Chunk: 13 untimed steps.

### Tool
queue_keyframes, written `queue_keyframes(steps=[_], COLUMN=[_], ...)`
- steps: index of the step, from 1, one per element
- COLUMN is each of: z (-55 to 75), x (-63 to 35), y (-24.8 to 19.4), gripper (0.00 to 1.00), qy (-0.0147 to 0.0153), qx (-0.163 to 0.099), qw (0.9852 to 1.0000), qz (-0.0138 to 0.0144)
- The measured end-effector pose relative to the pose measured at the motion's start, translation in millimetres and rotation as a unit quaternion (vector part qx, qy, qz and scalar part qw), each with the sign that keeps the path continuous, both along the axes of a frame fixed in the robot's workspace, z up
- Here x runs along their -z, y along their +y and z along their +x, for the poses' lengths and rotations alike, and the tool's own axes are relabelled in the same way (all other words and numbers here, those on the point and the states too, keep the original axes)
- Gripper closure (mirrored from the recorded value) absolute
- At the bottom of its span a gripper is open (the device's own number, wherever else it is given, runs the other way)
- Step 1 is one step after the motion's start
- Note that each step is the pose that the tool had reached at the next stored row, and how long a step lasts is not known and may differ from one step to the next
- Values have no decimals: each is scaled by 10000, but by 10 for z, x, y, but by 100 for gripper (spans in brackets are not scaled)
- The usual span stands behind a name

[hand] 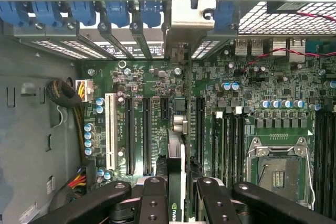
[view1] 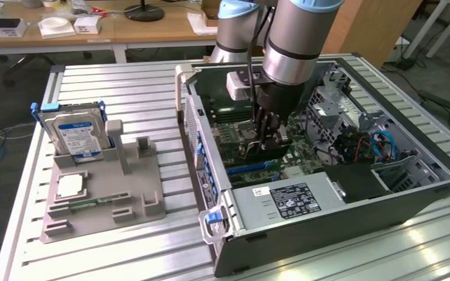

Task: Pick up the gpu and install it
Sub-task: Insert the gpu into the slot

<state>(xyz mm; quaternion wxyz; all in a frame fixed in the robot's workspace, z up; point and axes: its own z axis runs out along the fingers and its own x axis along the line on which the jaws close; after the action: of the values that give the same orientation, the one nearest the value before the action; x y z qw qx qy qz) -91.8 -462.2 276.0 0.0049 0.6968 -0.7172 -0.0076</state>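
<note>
Deep inside the open computer case [view1: 412,175], laid on its side on the slatted metal counter [view1: 131,88] so the motherboard [hand: 147,85] faces up and can be reached from above. Gripper [view1: 270,136] lowered straight down over the board, jaws part-way closed on the gpu [hand: 177,182] — held edge-on, so that in the wrist view just a thin upright sliver of card runs between the black fingers [hand: 155,203], a green logo at its near end and a silver metal bracket [hand: 190,17] at the far end, up against the row of blue-clipped rear slot covers [hand: 110,14]. Card gripped by its top edge and kept vertical, presumably so its lower edge can meet one of the long black expansion slots [hand: 147,135]; appears lined up above the slot gap between two of them, but seated or merely hovering cannot be told. White slot [hand: 110,132] and empty processor socket [hand: 275,169] lying well to either side of the card. Out on the counter, toward the exterior view's left, a grey parts holder [view1: 104,193] with the hard drive [view1: 75,134] standing upright in it — untouched, and well apart from the gripper.
</note>
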Motion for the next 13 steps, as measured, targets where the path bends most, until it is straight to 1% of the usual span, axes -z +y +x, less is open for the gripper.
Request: queue_keyframes(steps=[4, 7, 9, 13], z=[0, 0, 0, 0], x=[-2, -22, -30, -32], y=[0, 1, 1, 1], gripper=[74, 74, 74, 74], qy=[0, -2, -9, -12], qx=[0, 0, 0, 0], qw=[10000, 10000, 10000, 10000], qz=[0, -3, -2, -4])
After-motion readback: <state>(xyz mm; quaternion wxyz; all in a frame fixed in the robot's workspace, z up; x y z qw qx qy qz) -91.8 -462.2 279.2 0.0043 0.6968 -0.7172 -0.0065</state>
